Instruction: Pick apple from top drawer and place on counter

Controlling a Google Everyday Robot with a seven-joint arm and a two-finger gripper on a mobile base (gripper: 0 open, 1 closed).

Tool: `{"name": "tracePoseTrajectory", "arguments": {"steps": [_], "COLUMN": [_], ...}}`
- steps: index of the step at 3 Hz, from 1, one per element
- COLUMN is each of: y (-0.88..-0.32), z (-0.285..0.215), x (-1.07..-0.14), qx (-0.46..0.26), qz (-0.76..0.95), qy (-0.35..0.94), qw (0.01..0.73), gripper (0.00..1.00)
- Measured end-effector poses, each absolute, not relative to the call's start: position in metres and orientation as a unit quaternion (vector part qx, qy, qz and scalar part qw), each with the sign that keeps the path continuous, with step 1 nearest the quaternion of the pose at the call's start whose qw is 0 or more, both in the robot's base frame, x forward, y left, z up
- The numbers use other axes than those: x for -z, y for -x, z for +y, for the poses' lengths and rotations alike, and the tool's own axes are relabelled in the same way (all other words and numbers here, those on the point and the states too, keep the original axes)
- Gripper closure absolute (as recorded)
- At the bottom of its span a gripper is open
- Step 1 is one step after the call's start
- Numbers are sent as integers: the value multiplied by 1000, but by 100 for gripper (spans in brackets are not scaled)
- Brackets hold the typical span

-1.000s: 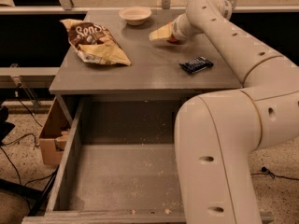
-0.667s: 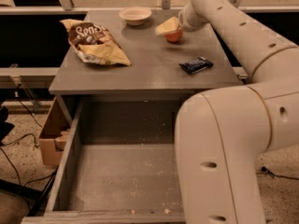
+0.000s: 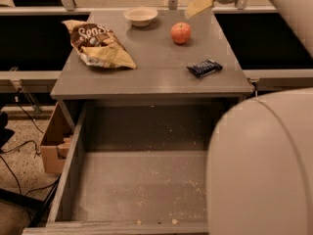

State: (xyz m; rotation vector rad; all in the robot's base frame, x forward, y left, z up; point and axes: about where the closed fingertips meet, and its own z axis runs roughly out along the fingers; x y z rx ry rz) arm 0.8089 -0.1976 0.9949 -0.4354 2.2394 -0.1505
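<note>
The apple [image 3: 181, 33], red-orange and round, stands alone on the counter [image 3: 156, 70] toward its back right. My gripper [image 3: 199, 3] is above and to the right of the apple at the top edge of the view, apart from it, open and empty; only one pale yellowish finger shows clearly. The top drawer [image 3: 142, 185] is pulled fully out below the counter's front edge. Its crumb-speckled floor holds nothing.
A pale bowl [image 3: 141, 16] sits at the counter's back. A crumpled chip bag [image 3: 100, 45] lies at the left and a dark snack bar [image 3: 204, 68] at the right front. My arm's bulky body [image 3: 264, 165] covers the drawer's right side. A cardboard box [image 3: 54, 141] stands on the floor at the left.
My gripper held the apple low over the counter's back right. It has let go and risen up and away; the apple now stands free on the counter.
</note>
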Motion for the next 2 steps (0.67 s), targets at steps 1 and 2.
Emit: {"name": "tracePoseTrajectory", "arguments": {"steps": [1, 2], "y": [-753, -704], "z": [-202, -199], "x": [-1014, -1031], "qx": [105, 128], "qz": [896, 890], "qy": [200, 193], "qw": [383, 392], "gripper": [0, 0]}}
